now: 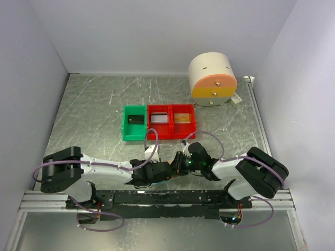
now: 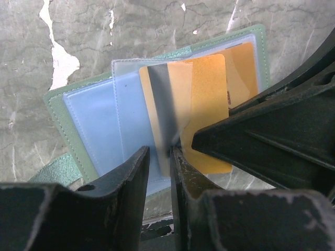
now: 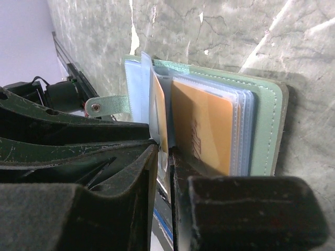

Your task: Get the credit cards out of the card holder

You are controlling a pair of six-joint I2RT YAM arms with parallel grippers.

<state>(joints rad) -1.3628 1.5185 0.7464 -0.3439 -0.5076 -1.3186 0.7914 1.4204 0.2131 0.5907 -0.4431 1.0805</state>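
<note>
Card holder (image 2: 89, 125), open on surface (image 2: 157, 26), orange credit card (image 2: 209, 104) in its middle sleeve; my left end effector (image 2: 161, 151) clamps that sleeve; right end effector (image 3: 165, 154) alongside, grip: cannot tell.

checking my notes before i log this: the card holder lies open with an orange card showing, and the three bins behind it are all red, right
Not all red: the top external view shows a green bin on the left and two red bins beside it. The rest holds: the card holder lies open with an orange card showing.
</note>
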